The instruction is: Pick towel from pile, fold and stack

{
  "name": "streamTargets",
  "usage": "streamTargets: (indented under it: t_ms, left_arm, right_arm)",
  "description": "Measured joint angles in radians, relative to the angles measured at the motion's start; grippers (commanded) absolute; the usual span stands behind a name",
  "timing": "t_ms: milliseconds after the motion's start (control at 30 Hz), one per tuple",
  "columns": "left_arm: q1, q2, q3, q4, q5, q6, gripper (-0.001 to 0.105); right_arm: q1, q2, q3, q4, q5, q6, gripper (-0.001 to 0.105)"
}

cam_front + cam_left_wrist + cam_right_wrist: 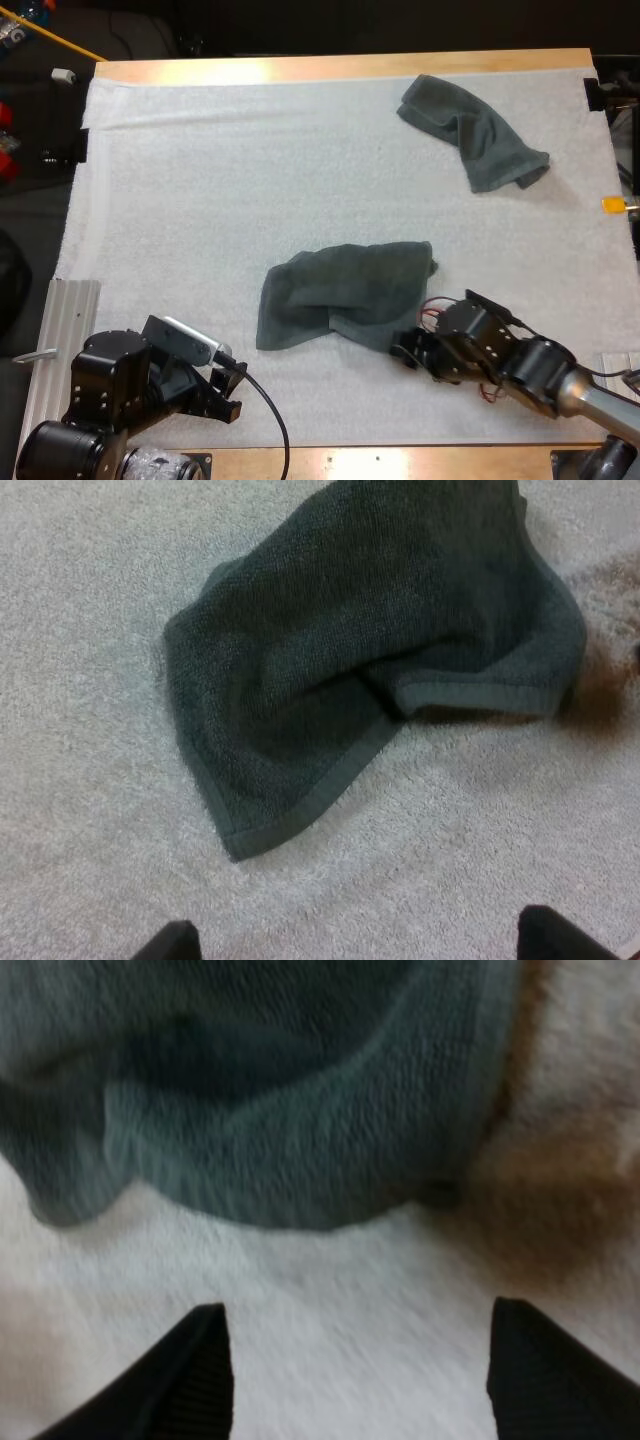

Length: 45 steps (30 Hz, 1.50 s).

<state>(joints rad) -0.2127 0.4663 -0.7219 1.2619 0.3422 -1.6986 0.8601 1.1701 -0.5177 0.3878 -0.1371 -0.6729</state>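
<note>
The crumpled dark grey-green towel (345, 295) lies mid-way along the white mat (200, 180), toward its near edge. My right gripper (408, 350) is spread at the towel's near right corner, lined up to pinch, I reckon. My left gripper (228, 392) is spread too, hanging clear. A second dark grey-green towel (475, 130) lies by the far right corner.

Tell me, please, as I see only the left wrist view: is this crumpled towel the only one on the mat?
Observer: No, a second towel lies crumpled near the far right corner of the mat, apart from the near towel.
Operator: Thanks. Is anything close to the near towel?
Observer: The right pincer sits low at its near right corner.
Operator: Is it gripping yet?
Observer: No, its fingers stand apart over bare mat, short of the towel's edge.
</note>
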Motion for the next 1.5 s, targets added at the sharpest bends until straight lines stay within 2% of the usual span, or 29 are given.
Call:
streamTargets:
  t_ms: [300, 500, 733, 800, 833, 900, 1167, 1400, 1500]
  left_arm:
    - [0.000, 0.000, 0.000, 0.019, 0.008, 0.000, 0.062]
    - [0.000, 0.000, 0.000, 0.050, 0.010, 0.000, 0.062]
    - [0.000, 0.000, 0.000, 0.066, 0.010, 0.000, 0.062]
    - [0.000, 0.000, 0.000, 0.067, 0.013, 0.000, 0.062]
    - [0.000, 0.000, 0.000, 0.067, 0.015, 0.000, 0.062]
    - [0.000, 0.000, 0.000, 0.067, 0.021, 0.000, 0.062]
    - [0.000, 0.000, 0.000, 0.067, 0.030, 0.000, 0.062]
    - [0.000, 0.000, 0.000, 0.066, 0.031, 0.001, 0.062]
    - [0.000, 0.000, 0.000, 0.055, 0.068, 0.016, 0.062]
  right_arm:
    - [0.000, 0.199, 0.000, -0.122, 0.000, 0.106, 0.054]
    - [0.000, 0.249, 0.000, -0.211, 0.000, 0.125, 0.031]
    - [0.000, 0.286, 0.000, -0.249, 0.000, 0.154, 0.024]
    - [0.000, 0.286, 0.000, -0.250, 0.000, 0.155, 0.012]
    - [0.000, 0.286, 0.000, -0.250, 0.000, 0.157, 0.002]
    - [0.000, 0.286, 0.000, -0.250, 0.000, 0.155, 0.000]
    - [0.000, 0.254, 0.000, -0.202, 0.000, 0.050, 0.000]
    - [0.000, 0.098, 0.000, -0.035, 0.015, -0.093, 0.000]
    - [0.000, 0.013, 0.000, 0.061, 0.023, -0.146, 0.000]
